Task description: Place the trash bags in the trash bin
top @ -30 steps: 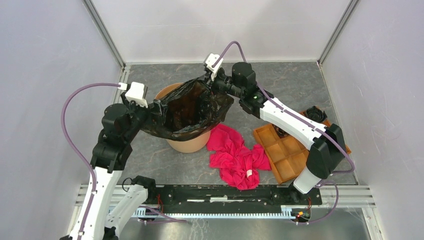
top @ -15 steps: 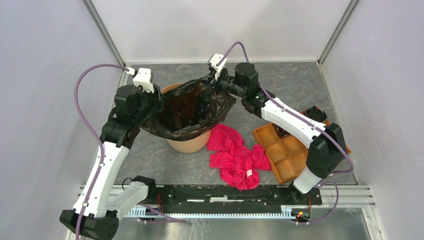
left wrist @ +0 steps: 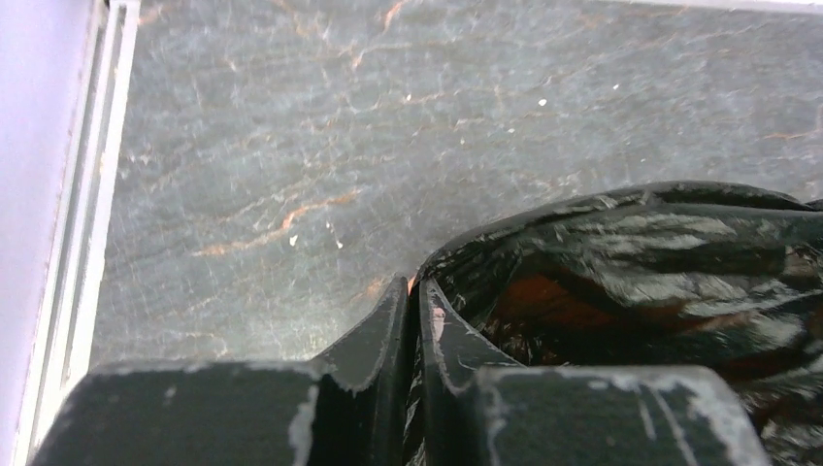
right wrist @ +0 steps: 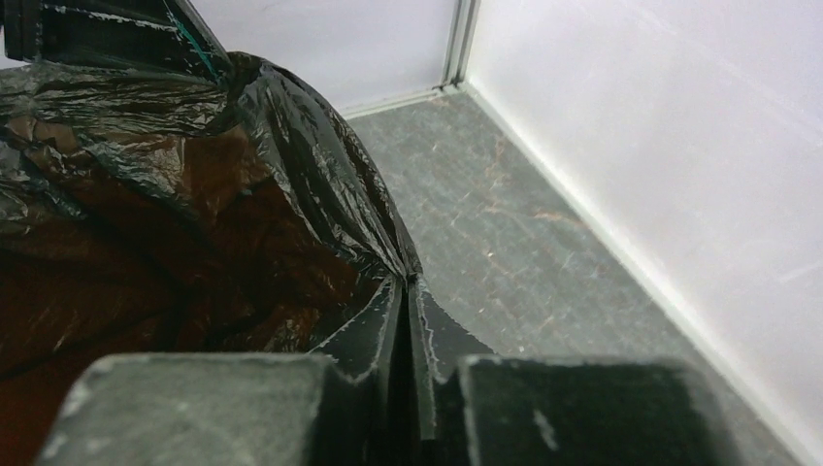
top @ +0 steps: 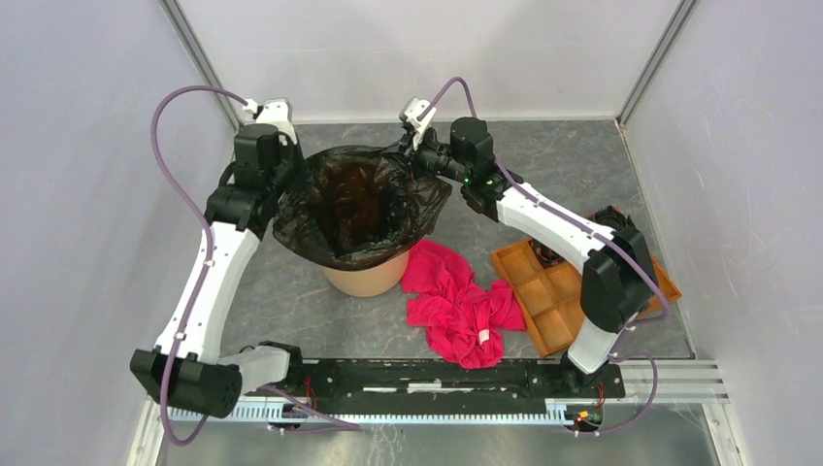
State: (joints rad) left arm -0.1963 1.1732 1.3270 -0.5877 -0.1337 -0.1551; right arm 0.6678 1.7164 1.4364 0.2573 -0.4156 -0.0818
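Note:
The black glossy trash bag (top: 359, 209) is spread open over the orange-tan trash bin (top: 364, 277), whose lower wall shows beneath it. At the bag's far-left edge my left gripper (top: 289, 173) is shut on the film. In the left wrist view the film runs between the nearly touching fingers of the left gripper (left wrist: 414, 286), and the trash bag (left wrist: 660, 243) billows to the right. At the far-right edge my right gripper (top: 406, 155) pinches the rim. In the right wrist view the trash bag (right wrist: 194, 194) gathers into the tips of the right gripper (right wrist: 410, 286).
A red-pink cloth (top: 461, 301) lies crumpled on the table right of the bin. An orange-brown compartment tray (top: 543, 291) sits further right under the right arm, with a black round object (top: 611, 218) at its far end. Walls enclose left, back and right.
My left arm swung from the bin's near-left side to its far-left rim and closed on the bag's edge. The bag's mouth now spreads wider. The right gripper barely moved.

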